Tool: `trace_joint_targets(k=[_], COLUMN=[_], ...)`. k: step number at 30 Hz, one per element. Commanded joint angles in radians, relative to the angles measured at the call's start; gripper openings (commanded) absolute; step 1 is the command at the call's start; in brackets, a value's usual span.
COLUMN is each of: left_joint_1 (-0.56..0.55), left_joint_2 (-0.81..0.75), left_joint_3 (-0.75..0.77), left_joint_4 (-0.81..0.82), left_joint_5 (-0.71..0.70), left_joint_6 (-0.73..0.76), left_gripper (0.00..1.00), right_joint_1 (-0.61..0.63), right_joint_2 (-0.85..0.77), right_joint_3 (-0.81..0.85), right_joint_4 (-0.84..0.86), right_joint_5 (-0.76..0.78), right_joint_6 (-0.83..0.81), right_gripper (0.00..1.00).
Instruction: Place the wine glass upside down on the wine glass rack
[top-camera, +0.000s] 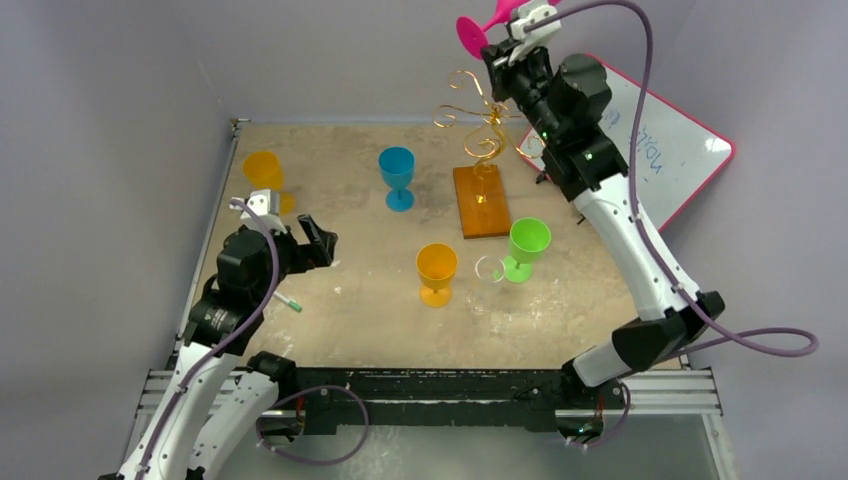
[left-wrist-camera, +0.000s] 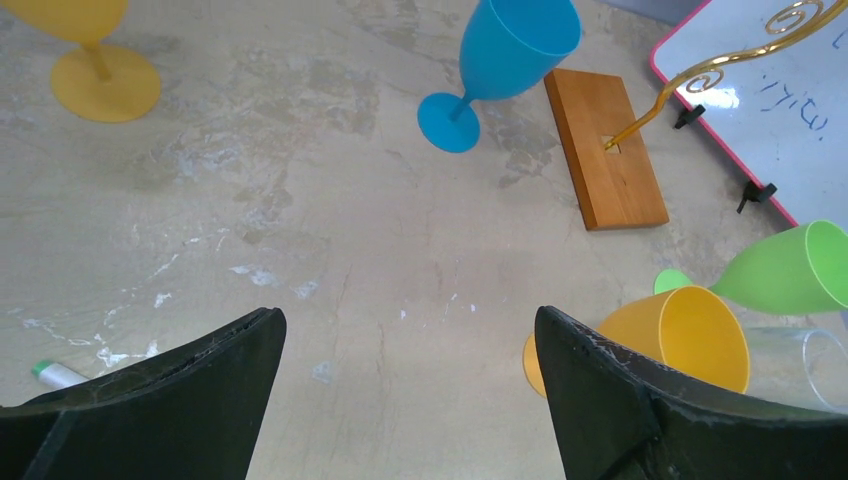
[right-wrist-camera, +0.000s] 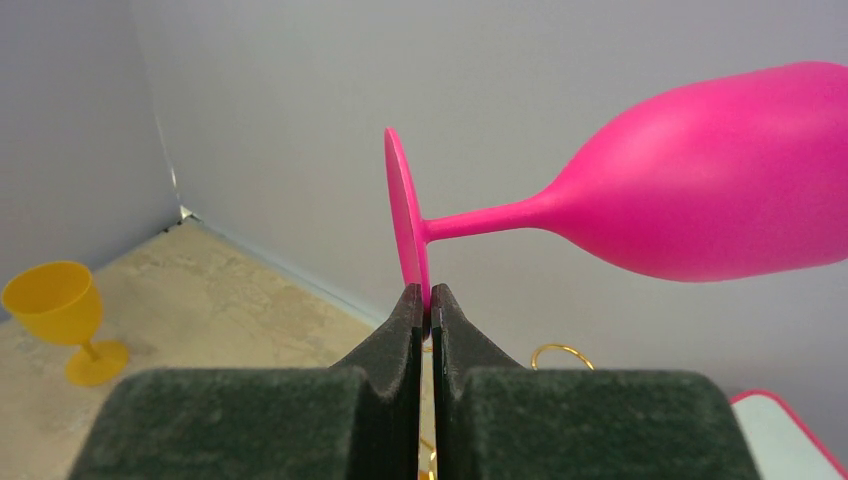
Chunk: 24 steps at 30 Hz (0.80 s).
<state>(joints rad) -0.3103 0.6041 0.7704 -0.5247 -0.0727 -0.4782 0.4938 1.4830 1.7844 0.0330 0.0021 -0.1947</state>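
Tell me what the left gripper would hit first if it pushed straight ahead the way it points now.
Most likely the bare table: the left gripper, jaws open, tilts down at it. The blue glass lies farther along; depth is unclear.

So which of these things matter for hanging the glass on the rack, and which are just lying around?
In the job: pink wine glass, its foot pinched in the right gripper; gold wine glass rack.
Just lying about: blue glass, green glass, clear glass, yellow glass at the back, orange glass in front, whiteboard, marker.
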Motion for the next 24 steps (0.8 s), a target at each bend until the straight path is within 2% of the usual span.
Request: trace_joint_targets(k=[1, 9, 18, 24], left_joint_1=[-0.005, -0.005, -0.005, -0.005], left_joint_2=[-0.008, -0.024, -0.028, -0.036], left_joint_3=[-0.005, -0.008, -0.007, -0.007], left_joint_4=[0.051, 0.049, 0.047, 0.043], left_joint_5=[-0.034, -0.042, -0.058, -0.066], left_joint_6=[0.013, 0.017, 0.017, 0.016], left_gripper=[0.94, 0.93, 0.93, 0.92], right_joint_1=[-0.101, -0.256, -0.341, -0.371], right_joint_2=[0.07, 0.219, 0.292, 0.362], right_joint_3=[0.128, 0.257, 0.235, 0.279], right_joint_4=[0.013, 0.048, 0.158, 0.105], right_joint_5=[-0.087, -0.222, -0.198, -0.225], right_joint_6=[0.195, 0.446, 0.751, 0.904], right_gripper=[0.0, 0.0, 0.0, 0.0])
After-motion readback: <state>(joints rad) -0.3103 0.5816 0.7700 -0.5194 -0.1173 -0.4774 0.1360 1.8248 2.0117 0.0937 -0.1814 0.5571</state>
